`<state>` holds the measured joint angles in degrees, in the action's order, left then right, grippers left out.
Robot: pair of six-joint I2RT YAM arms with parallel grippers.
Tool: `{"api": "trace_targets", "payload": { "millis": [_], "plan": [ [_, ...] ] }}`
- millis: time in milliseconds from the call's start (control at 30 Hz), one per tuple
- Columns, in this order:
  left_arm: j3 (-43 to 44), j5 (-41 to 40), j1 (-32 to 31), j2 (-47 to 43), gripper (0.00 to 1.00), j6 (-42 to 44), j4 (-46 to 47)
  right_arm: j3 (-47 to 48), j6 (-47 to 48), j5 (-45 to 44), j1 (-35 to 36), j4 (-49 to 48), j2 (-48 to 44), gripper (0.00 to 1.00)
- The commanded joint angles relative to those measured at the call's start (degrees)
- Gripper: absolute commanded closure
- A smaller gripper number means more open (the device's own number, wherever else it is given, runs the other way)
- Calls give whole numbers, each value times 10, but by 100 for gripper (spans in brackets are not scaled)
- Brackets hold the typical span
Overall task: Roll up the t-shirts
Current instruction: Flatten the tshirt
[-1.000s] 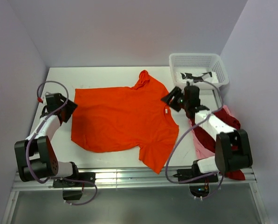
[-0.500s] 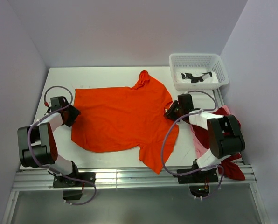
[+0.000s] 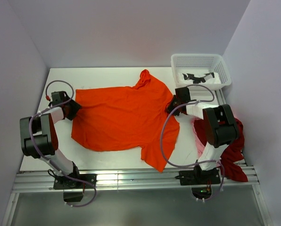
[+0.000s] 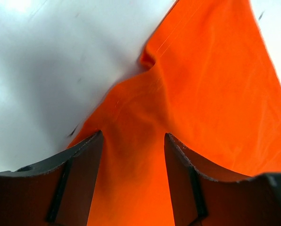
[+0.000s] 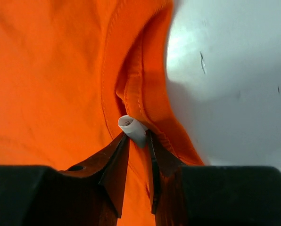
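The orange t-shirt [image 3: 124, 117] lies spread flat across the middle of the white table [image 3: 98, 77], collar [image 5: 131, 89] toward the right and hem [image 4: 131, 89] toward the left, and no part of it is rolled yet. At the collar, the right gripper [image 5: 138, 141] has its fingers drawn narrow on the band just beside the curled white label [image 5: 132, 127], apparently pinching the fold. At the hem, the left gripper [image 4: 133, 141] stands with its jaws well apart, a raised ridge of cloth lying between them but not clamped. Off to the right, under the right arm, a dark red shirt [image 3: 232, 146] and a pale pink one [image 3: 198, 146] lie in a heap, and a white basket [image 3: 197, 59] sits at the far right corner. The likely trouble is an uneven hold. If the right fingers catch mostly label or only one layer of the collar, the cloth may slip free when pulled. If the left jaws close on too shallow a ridge, the hem may slide out. Either would skew the shirt and give a crooked, loose roll.
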<state>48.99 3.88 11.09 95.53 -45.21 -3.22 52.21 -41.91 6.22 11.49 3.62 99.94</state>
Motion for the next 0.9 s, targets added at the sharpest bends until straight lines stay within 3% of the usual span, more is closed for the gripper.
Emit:
{"api": "trace_targets", "payload": {
  "millis": [0,267,467,600,867],
  "plan": [
    [17,2,-1,48,39,4,0,54,3,-41,5,38,30,71],
    [75,12,-2,100,39,-2,-9,68,-30,-79,16,53,33,78],
    [72,17,-2,111,39,-1,-6,90,-28,-117,31,81,9,83],
    [58,21,-1,100,39,-1,1,143,-18,-135,37,124,52,91],
    [54,18,-1,95,38,1,-7,245,-5,-154,38,183,121,92]
  ]
}}
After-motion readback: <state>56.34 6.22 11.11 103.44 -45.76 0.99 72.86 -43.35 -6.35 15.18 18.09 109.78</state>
